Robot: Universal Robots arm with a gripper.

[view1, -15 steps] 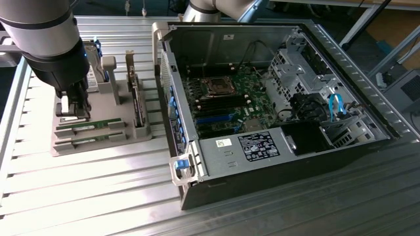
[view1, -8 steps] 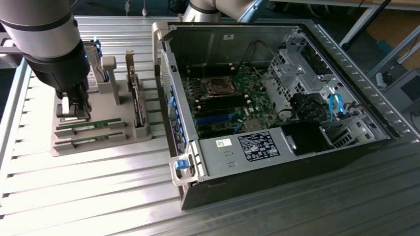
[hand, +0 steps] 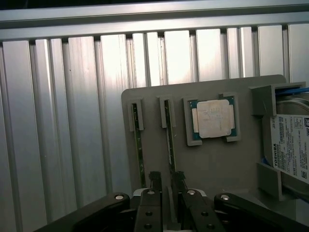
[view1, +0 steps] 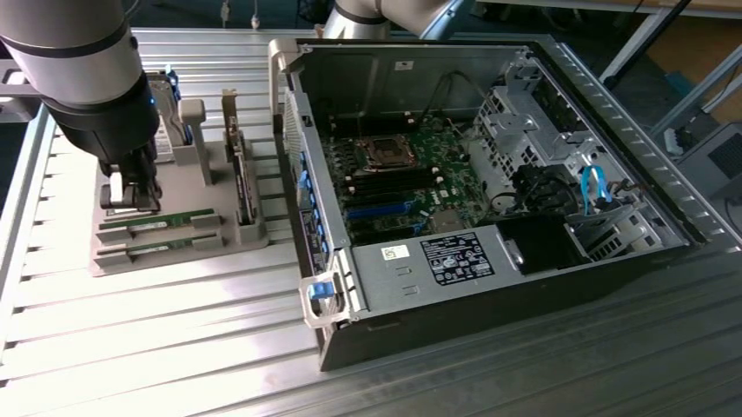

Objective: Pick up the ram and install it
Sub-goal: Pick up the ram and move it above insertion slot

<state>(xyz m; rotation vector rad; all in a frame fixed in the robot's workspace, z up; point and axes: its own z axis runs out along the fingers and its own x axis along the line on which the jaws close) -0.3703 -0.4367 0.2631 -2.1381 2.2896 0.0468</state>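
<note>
Two green ram sticks lie edge-up in slots of a grey holder (hand: 217,164). In the wrist view my gripper (hand: 167,184) hangs low over the ram (hand: 169,140) nearer the processor, a dark finger (hand: 155,180) on each side and a gap left between them. The other ram (hand: 138,145) lies parallel, one slot away. In the exterior view my gripper (view1: 130,201) is at the end of the far ram (view1: 162,222), and the second stick (view1: 156,250) lies just in front of it. It is open and holds nothing.
The holder (view1: 264,234) also carries a square silver processor (hand: 212,119) and a labelled hard drive (hand: 289,145). An open computer case (view1: 383,287) lies at the exterior view's right, its motherboard (view1: 400,187) exposed. Ribbed aluminium table (view1: 174,347) lies all around.
</note>
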